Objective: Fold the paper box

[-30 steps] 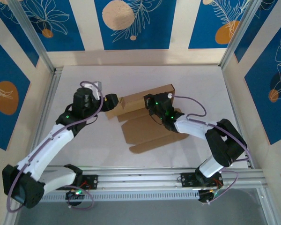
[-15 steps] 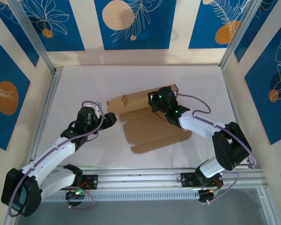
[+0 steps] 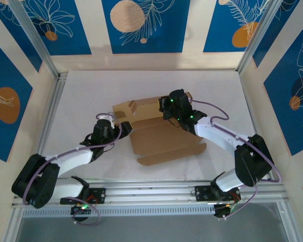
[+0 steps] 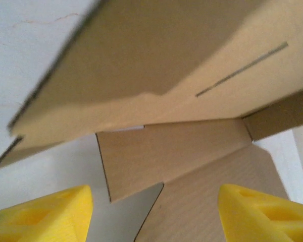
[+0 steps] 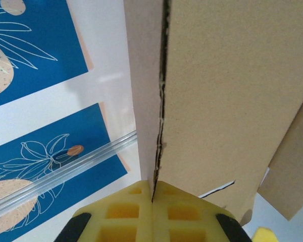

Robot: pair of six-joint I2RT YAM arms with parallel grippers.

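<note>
The paper box (image 3: pixel 164 142) is a brown creased cardboard sheet lying mid-table, with its back panel (image 3: pixel 139 108) lifted up. My right gripper (image 3: pixel 169 106) holds that panel near its middle. In the right wrist view its yellow fingers (image 5: pixel 126 206) are shut on the panel's edge, and the right gripper (image 5: pixel 152 194) pinches the corrugated rim. My left gripper (image 3: pixel 120 127) sits low at the sheet's left edge, open. In the left wrist view the left gripper (image 4: pixel 156 217) faces a side flap (image 4: pixel 156 156) under the tilted panel (image 4: pixel 156 55), and nothing sits between its fingers.
The white table (image 3: pixel 86 96) is ringed by blue and cream patterned walls. An aluminium rail (image 3: pixel 156 191) runs along the near edge, and metal posts (image 3: pixel 40 50) stand at the back corners. Bare table lies behind and left of the box.
My left gripper has dropped low by the panel's left end. The right gripper has shifted slightly back, and the panel stands more upright.
</note>
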